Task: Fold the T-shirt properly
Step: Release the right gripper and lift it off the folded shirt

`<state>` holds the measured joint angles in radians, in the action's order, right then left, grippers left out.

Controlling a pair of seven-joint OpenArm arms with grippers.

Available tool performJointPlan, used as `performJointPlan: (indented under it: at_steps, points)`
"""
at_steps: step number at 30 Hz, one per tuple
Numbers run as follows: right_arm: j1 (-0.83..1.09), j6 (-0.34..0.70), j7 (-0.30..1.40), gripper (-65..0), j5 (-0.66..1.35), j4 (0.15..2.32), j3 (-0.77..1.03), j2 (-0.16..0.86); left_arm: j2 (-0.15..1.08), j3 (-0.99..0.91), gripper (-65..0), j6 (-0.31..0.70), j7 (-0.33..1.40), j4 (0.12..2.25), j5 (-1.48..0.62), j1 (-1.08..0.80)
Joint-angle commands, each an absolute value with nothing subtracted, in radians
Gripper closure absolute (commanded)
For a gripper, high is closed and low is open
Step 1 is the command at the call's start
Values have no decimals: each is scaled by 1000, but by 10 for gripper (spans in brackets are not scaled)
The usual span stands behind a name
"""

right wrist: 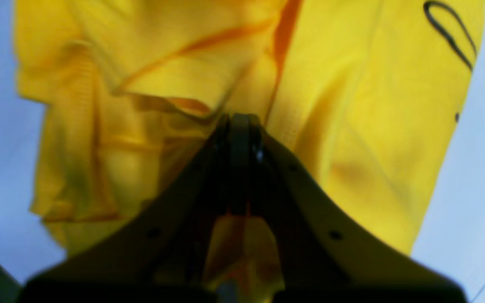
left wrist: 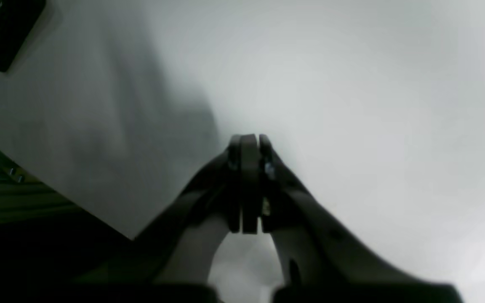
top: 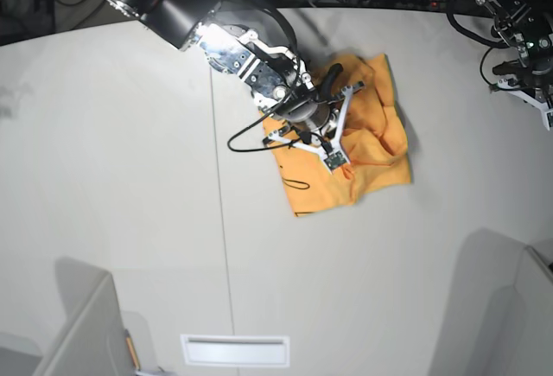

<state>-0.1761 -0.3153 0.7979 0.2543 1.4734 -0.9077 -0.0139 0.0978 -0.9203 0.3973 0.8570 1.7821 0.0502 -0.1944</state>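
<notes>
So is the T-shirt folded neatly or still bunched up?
Bunched: the T-shirt lies crumpled in uneven overlapping layers, with the right gripper shut on its fabric.

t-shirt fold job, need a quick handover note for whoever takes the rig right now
Right tool: shut, raised over the T-shirt, with bunched cloth at its tip; the pictures do not show clearly that fabric is pinched.
Left tool: shut, holding nothing, over bare table, away from the shirt.
T-shirt: crumpled heap near the far middle of the table, layers overlapping, a bit of black print showing at its near-left edge.
Done: no neat fold visible; only rough bunching.
Left: spread and flatten the shirt, then make the folds, probably bringing the left arm in.
</notes>
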Motion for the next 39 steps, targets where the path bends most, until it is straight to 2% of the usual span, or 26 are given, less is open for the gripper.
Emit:
performJointPlan:
  at_steps: [1,6,13,19,24,27,33,36,39]
  points:
    - [-196,-315,768,0,249,1480,-905,-27,114,-928,0,397,842,1797,50,-191]
    - [-209,-315,736,0,251,1460,-909,-64,114,-929,0,397,842,1797,50,-193]
    - [-260,-315,690,0,251,1415,-1013,-137,111,-929,0,397,842,1799,50,-193]
    - [-315,-312,450,0,329,1248,-1061,-150,111,-929,0,397,842,1799,50,-193]
    - [-403,-191,263,0,495,1136,-1121,-150,111,-924,0,397,842,1799,50,-193]
    - [-450,-189,208,0,509,1136,-1211,-150,110,-921,0,397,842,1799,50,-191]
    - [-496,-186,225,0,510,1199,-1214,-151,88,-920,0,398,842,1807,50,-185]
    - [-521,-189,320,0,509,1237,-1211,-147,87,-898,0,398,842,1807,50,-191]
    - [-524,-262,450,0,506,1290,-1159,-117,79,-858,0,398,842,1811,48,-194]
